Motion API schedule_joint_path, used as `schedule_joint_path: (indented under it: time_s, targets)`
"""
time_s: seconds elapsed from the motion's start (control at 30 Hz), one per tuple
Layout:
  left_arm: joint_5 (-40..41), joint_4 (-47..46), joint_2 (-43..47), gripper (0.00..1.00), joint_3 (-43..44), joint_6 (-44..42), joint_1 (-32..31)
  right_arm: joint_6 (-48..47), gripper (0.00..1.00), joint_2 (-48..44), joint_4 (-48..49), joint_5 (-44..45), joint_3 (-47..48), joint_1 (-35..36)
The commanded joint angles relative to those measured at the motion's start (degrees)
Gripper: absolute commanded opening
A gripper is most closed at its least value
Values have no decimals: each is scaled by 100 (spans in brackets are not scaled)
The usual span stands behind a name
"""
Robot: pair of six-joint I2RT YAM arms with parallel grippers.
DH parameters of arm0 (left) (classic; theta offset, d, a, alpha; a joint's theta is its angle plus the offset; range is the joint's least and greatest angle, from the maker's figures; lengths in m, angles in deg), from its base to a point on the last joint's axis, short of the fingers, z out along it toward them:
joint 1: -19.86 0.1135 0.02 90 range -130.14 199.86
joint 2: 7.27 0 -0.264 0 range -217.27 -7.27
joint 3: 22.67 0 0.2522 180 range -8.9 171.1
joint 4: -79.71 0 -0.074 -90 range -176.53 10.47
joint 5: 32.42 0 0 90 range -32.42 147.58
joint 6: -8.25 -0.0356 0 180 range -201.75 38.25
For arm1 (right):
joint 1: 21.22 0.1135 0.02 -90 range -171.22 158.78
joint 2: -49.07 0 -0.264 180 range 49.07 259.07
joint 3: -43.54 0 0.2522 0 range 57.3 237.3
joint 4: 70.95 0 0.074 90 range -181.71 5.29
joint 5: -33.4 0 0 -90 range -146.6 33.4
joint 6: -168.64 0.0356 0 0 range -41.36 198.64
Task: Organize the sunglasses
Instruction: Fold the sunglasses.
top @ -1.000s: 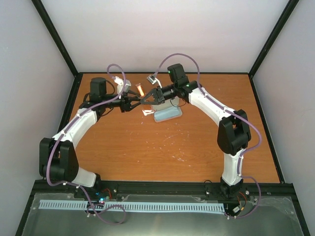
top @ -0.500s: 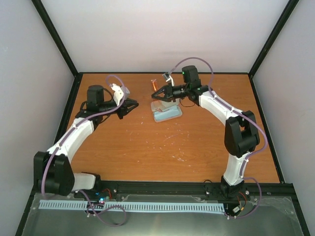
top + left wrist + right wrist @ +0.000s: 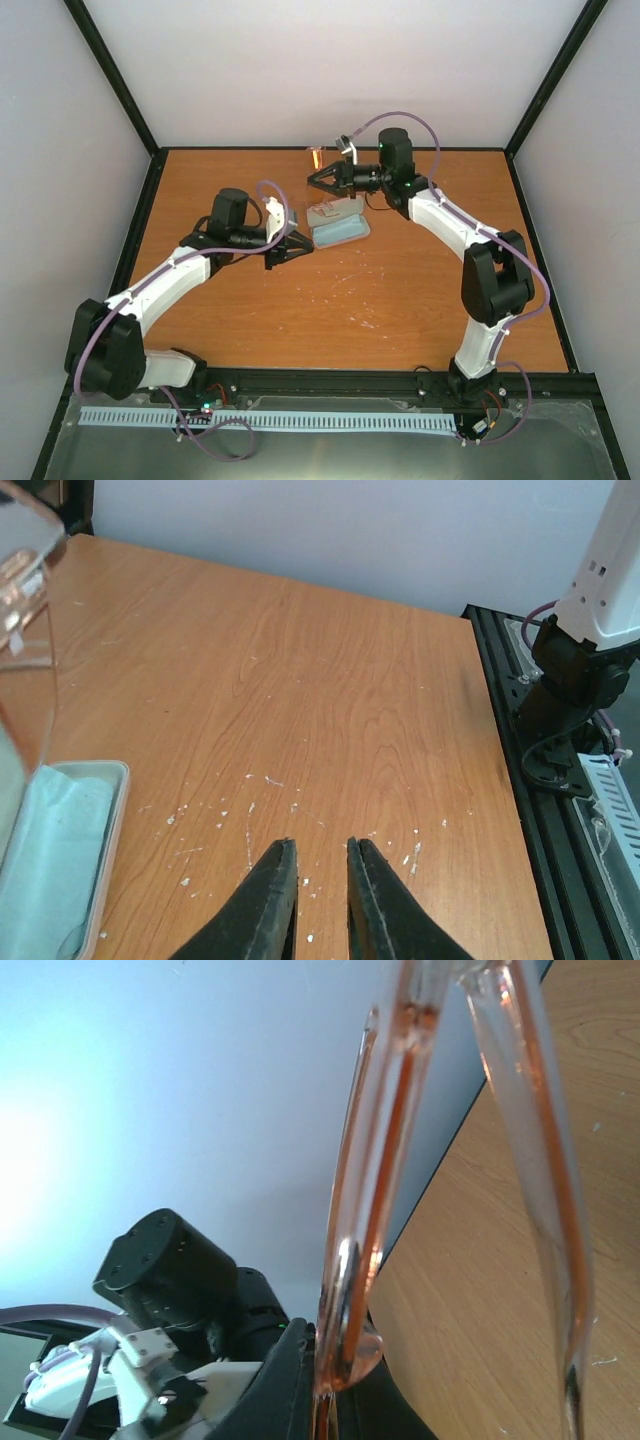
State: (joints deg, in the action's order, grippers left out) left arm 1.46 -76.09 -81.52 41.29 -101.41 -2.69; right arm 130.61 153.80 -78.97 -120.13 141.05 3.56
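Note:
The sunglasses [image 3: 315,156], see-through amber, hang in the air near the table's far edge. My right gripper [image 3: 316,180] is shut on them. In the right wrist view the frame [image 3: 370,1160] rises from between the black fingers of that gripper [image 3: 335,1345]. The open pink case [image 3: 338,232] with its pale blue inside lies on the table below and nearer. My left gripper [image 3: 297,250] hovers just left of the case. Its jaws [image 3: 320,842] stand a narrow gap apart with nothing between them. The left wrist view also catches a lens [image 3: 25,680] and the case rim [image 3: 115,820].
The wooden table [image 3: 400,290] has white scuffs around its middle. A black rail [image 3: 560,810] and the right arm's base [image 3: 585,670] stand along the near edge. Grey walls enclose the far side and both flanks.
My left gripper let go of the sunglasses, narrowed its jaws and moved nearer and rightward beside the case. My right gripper carried the sunglasses up and toward the far edge.

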Motion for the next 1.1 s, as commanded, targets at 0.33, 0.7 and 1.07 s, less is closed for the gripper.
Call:
schedule_joint_path:
  time_s: [0.33, 0.7, 1.07]
  targets:
    - [-696, -1793, -1020, 22, 444, 1155, -118, 1039, 3, -871, 1306, 98, -1000, 23]
    - [-855, -2577, -1451, 23, 635, 1814, -206, 1386, 4, -981, 1817, 49, -1289, 90]
    - [-262, -2568, -1778, 23, 1072, 1427, -206, 1546, 4, -1112, 1897, -239, -1662, 280]
